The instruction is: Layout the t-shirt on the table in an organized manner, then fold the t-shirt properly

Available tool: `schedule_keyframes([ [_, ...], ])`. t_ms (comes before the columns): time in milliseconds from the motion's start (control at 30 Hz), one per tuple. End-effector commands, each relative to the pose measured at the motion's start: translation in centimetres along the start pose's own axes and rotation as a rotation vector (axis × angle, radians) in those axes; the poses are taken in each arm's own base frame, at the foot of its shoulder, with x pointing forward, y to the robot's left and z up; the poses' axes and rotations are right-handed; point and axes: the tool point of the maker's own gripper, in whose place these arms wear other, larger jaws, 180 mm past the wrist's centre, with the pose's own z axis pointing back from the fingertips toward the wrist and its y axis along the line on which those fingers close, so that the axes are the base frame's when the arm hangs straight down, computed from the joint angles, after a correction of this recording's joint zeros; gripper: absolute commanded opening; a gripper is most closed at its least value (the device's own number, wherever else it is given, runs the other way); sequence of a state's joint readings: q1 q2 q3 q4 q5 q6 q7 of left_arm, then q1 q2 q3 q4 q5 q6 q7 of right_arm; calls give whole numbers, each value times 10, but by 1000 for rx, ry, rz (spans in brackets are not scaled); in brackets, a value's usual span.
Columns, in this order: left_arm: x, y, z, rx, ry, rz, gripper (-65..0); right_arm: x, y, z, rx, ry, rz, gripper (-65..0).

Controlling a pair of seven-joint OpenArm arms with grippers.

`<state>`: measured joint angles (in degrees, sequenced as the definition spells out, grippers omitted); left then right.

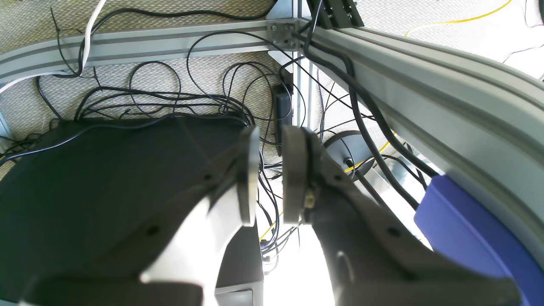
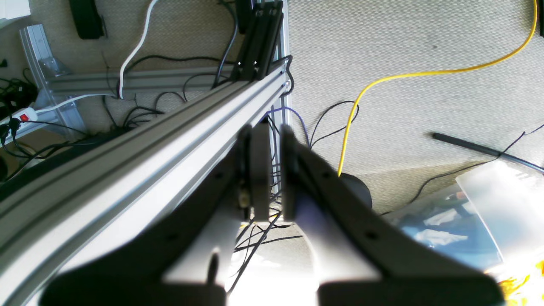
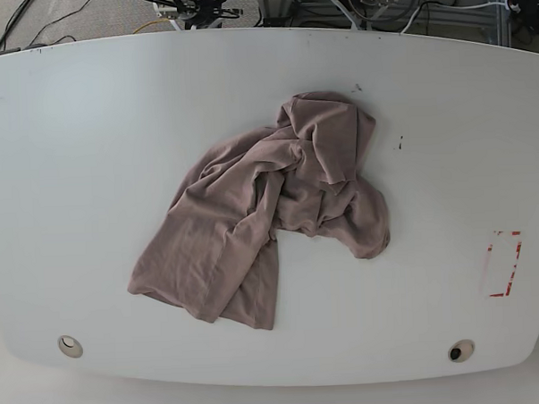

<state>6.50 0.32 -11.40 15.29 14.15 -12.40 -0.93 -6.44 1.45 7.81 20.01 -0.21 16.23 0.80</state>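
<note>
Left pincer (image 1: 272,178) slightly apart, right pincer (image 2: 274,172) together, both empty, off worktop (image 3: 89,174). T-shirt (image 3: 261,220) crumpled, likely light, limp; pinch hem corners.

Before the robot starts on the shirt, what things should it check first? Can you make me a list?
1. Is the t-shirt on the table? Ok: all of it lies on the white top, away from the edges.
2. Is the shirt laid out flat? Not ok: it is crumpled in a heap with folds over one another.
3. Is the left claw free? Ok: it holds nothing, with a narrow gap between its fingers.
4. Is the right claw free? Ok: it is shut with nothing in it.
5. Are the claws over the table? Not ok: both wrist views show only floor, cables and frame.
6. Can we find the sleeves and collar? Cannot tell: the bunching hides them.
</note>
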Motion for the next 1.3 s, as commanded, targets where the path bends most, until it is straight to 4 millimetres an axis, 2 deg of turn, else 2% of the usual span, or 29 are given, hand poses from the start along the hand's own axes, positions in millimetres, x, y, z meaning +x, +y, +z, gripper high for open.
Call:
schedule_keyframes([
  [0,1,0,0,1,0,-3,-559,4,0,1,6,-12,-4,-615],
  [800,6,-2,-1,-4,-14,-4,-562,4,-1,1,1,-6,4,-618],
  [1267,2,0,0,3,-6,-4,-562,3,-3,1,-4,-5,5,-616],
])
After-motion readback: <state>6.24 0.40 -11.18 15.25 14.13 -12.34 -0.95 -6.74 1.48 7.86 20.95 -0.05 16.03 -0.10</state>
